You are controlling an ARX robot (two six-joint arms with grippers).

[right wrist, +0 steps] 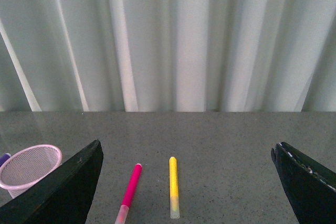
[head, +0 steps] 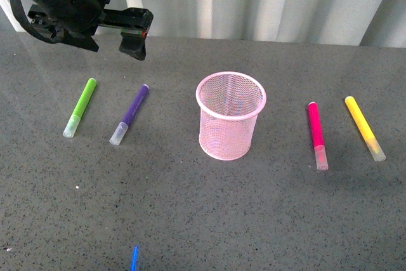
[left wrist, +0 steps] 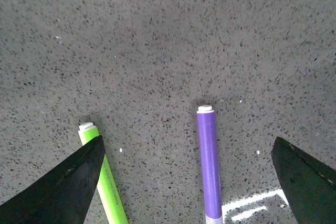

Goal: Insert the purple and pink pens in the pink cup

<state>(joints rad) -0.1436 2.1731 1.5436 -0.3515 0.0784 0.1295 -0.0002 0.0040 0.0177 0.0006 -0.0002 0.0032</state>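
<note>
- Front view: the pink cup [head: 225,138], round wire mesh with a solid rim, stands upright on the speckled grey table [head: 209,220]. The purple pen [head: 130,114] lies left of the cup and the pink pen [head: 316,132] right of it, both with clear caps.
- Left wrist view: the left gripper [left wrist: 187,141] has its black fingers spread wide above the purple barrel, not touching it. Print on the green marker [left wrist: 107,179] is too small to read.
- Right wrist view: the right gripper [right wrist: 186,145] is spread wide too and holds nothing. The smooth yellow marker [right wrist: 174,187] lies beyond the pink pen from the cup.
</note>
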